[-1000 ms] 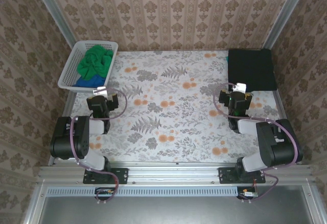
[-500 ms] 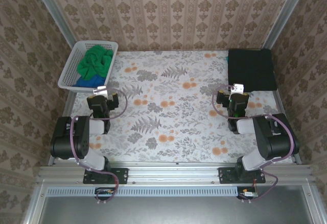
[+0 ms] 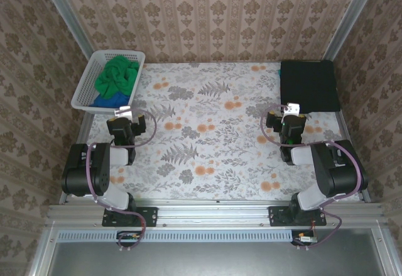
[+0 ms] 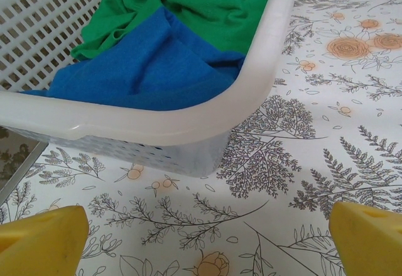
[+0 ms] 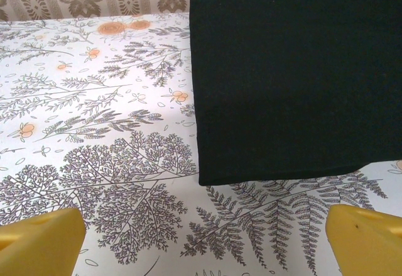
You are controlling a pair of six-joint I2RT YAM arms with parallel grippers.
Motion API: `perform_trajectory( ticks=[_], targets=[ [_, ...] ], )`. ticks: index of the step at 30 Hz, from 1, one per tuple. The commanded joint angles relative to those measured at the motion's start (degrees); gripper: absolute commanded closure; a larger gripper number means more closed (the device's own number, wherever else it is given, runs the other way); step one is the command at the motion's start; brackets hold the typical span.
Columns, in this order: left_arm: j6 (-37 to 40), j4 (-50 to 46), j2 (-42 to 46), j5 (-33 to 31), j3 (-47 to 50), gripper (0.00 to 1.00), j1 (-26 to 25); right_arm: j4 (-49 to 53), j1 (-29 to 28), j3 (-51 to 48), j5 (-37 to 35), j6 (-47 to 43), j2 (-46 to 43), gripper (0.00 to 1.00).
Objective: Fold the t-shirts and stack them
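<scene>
left claw [image 4: 201, 238] spread, empty, before white plastic lattice basket [image 4: 188, 122] holding crumpled bright green cotton tee [image 4: 207, 5] over blue tee [image 4: 144, 68] | right claw [image 5: 202, 238] spread, empty, beside folded black tee [image 5: 289, 68] at counter [image 3: 207, 131] far-right corner | risk: a deep grab could snag both tees or basket rim

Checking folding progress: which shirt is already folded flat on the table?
The black t-shirt, a neat rectangle at the far right corner; the green t-shirt and blue t-shirt lie crumpled in the basket.

A lab test cell in homely disguise: damask wallpaper panels [image 3: 207, 12], floral tablecloth [image 3: 207, 103], bare aluminium frame rails [image 3: 213, 214].
</scene>
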State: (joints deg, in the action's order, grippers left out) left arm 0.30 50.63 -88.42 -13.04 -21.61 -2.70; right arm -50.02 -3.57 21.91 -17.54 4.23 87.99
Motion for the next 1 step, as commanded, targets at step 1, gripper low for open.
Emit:
perform_trajectory(
  ticks=[1],
  targets=[
    [1.12,1.8,-0.01,0.48,-0.19,0.0,-0.39,-1.89,0.15,-0.03,0.67,-0.11,-0.26,0.0]
  ],
)
